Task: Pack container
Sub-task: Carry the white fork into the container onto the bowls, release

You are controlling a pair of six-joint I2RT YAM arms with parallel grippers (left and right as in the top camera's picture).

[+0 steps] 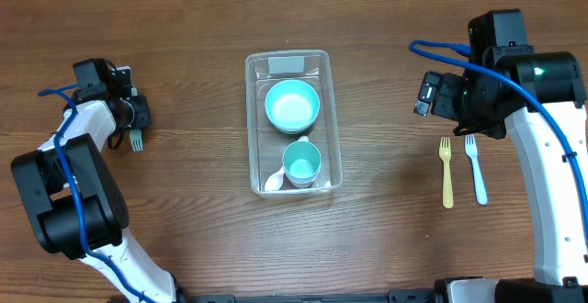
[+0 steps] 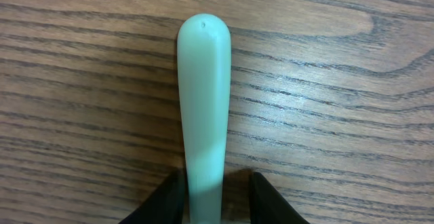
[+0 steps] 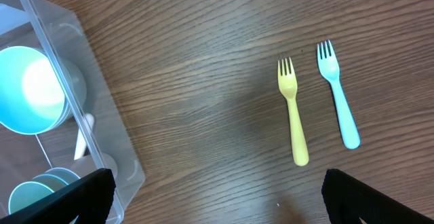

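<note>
The clear container (image 1: 330, 119) stands at the table's middle and holds a blue bowl (image 1: 292, 106), a teal cup (image 1: 301, 162) and a white spoon (image 1: 275, 183). My left gripper (image 1: 136, 125) is at the far left, its jaws either side of a pale green fork (image 1: 136, 141) lying on the table. In the left wrist view the fork's handle (image 2: 203, 95) sits between the fingers (image 2: 218, 178), touching the left one, with a gap to the right one. My right gripper (image 1: 424, 95) is wide open and empty (image 3: 217, 197), right of the container (image 3: 102, 115).
A yellow fork (image 1: 446, 170) and a blue fork (image 1: 475, 167) lie side by side on the table at the right, also in the right wrist view as the yellow fork (image 3: 293, 112) and the blue fork (image 3: 337, 102). Bare wood lies between them and the container.
</note>
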